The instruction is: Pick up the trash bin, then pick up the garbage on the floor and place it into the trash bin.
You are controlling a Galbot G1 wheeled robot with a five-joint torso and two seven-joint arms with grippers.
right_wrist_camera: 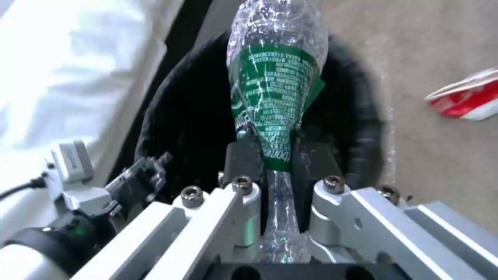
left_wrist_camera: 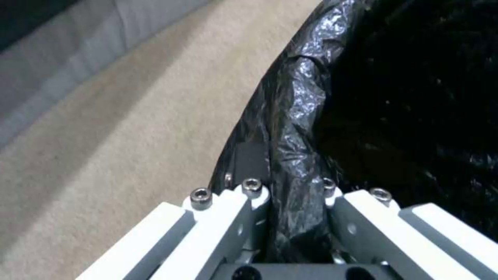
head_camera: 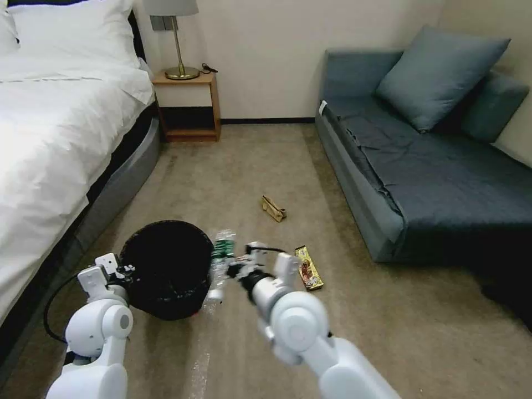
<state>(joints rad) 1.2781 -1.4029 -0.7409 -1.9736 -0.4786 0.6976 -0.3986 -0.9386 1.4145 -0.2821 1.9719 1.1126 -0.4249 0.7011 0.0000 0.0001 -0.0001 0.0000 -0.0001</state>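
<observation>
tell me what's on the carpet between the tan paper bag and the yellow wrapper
Nothing: in the head view the carpet between the tan paper bag and the yellow wrapper is bare.

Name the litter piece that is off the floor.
The crushed clear bottle with the green label, clamped in the right gripper; yellow wrapper and tan paper bag lie on carpet.

One round black bag-lined bin [head_camera: 166, 269], one crushed clear green-labelled bottle [head_camera: 221, 260], one tan crumpled paper bag [head_camera: 274, 209], one yellow snack wrapper [head_camera: 308, 268], one red-and-white flattened carton [right_wrist_camera: 467, 99].
</observation>
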